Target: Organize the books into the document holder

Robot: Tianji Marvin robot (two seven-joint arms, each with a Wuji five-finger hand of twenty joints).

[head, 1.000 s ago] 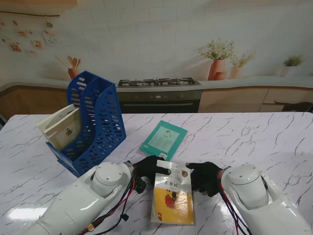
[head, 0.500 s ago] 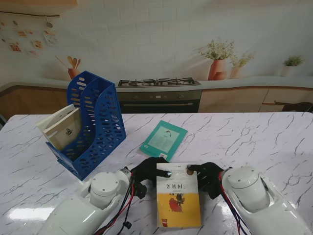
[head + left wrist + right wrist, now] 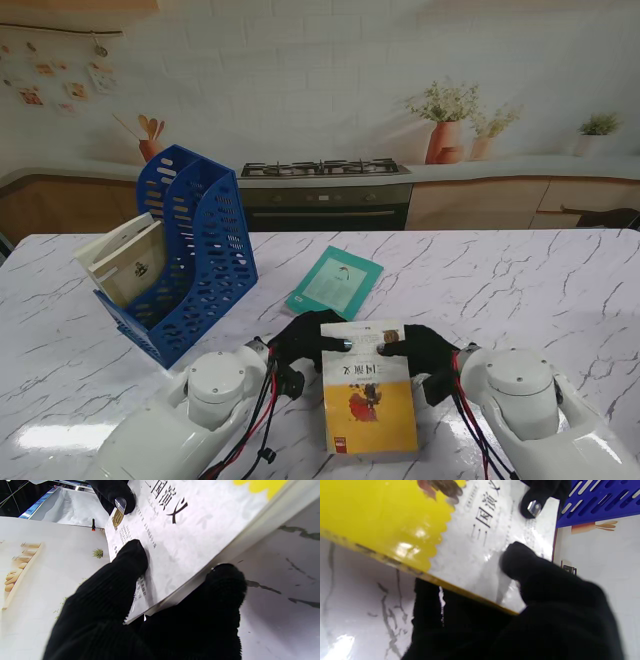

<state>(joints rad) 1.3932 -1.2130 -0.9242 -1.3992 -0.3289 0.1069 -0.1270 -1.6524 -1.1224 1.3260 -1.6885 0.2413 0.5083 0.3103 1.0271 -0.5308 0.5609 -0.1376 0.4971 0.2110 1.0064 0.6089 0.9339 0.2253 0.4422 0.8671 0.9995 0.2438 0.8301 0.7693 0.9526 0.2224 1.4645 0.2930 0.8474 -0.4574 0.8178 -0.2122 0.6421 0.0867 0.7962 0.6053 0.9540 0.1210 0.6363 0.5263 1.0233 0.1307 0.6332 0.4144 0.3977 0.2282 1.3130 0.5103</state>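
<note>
Book: yellow-and-white book, held between both hands in the near middle of the tabletop; far edge raised, near edge low or on the surface, cannot tell which.
Change: over the last second the book has squared up from a slight skew and its far edge has come higher and farther out; both hands have followed with it.
Left hand: left hand closed on the book's far left corner; in its wrist view the fingers press the cover, others beneath the edge.
Right hand: right hand closed on the far right corner, one finger on the cover and the rest below.
Meaning: judged a lift under way; book gripped, not yet carried.
Holder: blue holder, far left, already with pale books leaning in it; well apart from the held book.
Other: teal book flat, just beyond the hands, still to file.
Next: probably tilt upright, swing left towards the holder.
</note>
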